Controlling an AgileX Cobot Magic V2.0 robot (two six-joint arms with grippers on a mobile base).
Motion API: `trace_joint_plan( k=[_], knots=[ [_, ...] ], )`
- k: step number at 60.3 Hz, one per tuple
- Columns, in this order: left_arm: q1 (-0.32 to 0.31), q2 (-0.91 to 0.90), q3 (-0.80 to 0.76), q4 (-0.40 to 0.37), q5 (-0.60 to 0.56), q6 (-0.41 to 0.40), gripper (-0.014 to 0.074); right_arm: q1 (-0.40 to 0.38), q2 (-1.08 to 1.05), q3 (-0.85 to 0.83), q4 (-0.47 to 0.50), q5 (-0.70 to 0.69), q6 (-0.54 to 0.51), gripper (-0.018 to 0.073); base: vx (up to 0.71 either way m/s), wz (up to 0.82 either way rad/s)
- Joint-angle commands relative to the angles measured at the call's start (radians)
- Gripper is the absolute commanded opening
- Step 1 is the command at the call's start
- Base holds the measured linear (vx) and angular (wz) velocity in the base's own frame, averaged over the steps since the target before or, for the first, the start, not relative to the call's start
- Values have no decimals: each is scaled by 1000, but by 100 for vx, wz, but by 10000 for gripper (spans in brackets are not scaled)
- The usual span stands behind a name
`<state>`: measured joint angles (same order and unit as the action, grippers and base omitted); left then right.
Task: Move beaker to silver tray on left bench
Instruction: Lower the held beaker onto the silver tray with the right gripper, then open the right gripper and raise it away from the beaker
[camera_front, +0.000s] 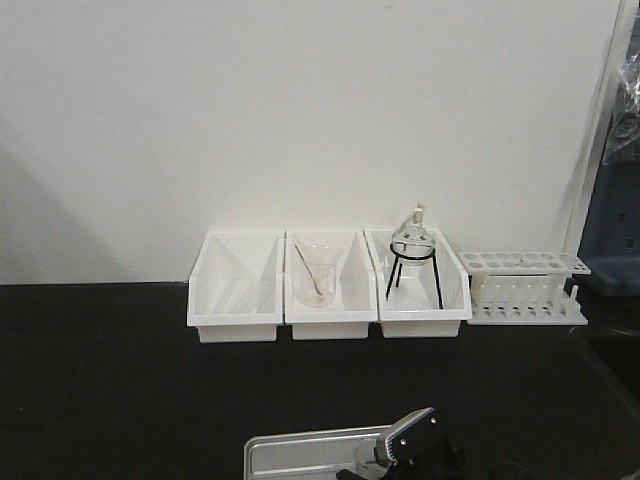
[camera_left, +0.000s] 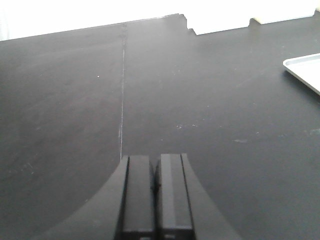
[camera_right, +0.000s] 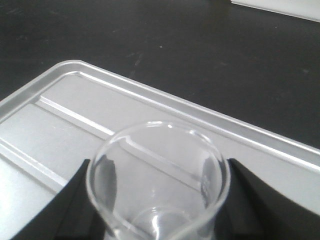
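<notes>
In the right wrist view a small clear glass beaker (camera_right: 158, 185) sits between my right gripper's (camera_right: 158, 200) black fingers (camera_right: 252, 200), which press on both sides of it. It stands on the silver tray (camera_right: 75, 107), a shallow metal tray with a raised rim on the black bench (camera_right: 150, 35). From the front view only the tray's far part (camera_front: 300, 452), the right arm's wrist (camera_front: 412, 445) and, faintly, the beaker show at the bottom edge. My left gripper (camera_left: 155, 172) is shut with nothing in it, low over bare black bench (camera_left: 200, 90); a corner of the tray (camera_left: 305, 70) shows at the right.
Three white bins (camera_front: 233, 287) stand against the back wall. The middle one holds a beaker with a rod (camera_front: 316, 283), the right one a round flask on a black stand (camera_front: 413, 250). A white test-tube rack (camera_front: 526, 285) stands further right.
</notes>
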<state>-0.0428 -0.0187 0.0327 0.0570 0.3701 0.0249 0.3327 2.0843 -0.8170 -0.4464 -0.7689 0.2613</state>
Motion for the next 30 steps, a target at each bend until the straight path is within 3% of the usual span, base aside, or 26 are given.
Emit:
trace_joint_plan(
  k=[1, 19, 30],
  knots=[
    [-7, -7, 20, -3, -75, -2, 1, -2, -45, -22, 10, -64, 12, 231, 0, 0],
    [-7, -7, 20, -3, -75, -2, 1, -2, -62, -22, 12, -45, 75, 633, 0, 0],
    [-7, -7, 20, -3, -75, -2, 1, -2, -151, -22, 12, 5, 80, 726, 0, 0]
  ],
)
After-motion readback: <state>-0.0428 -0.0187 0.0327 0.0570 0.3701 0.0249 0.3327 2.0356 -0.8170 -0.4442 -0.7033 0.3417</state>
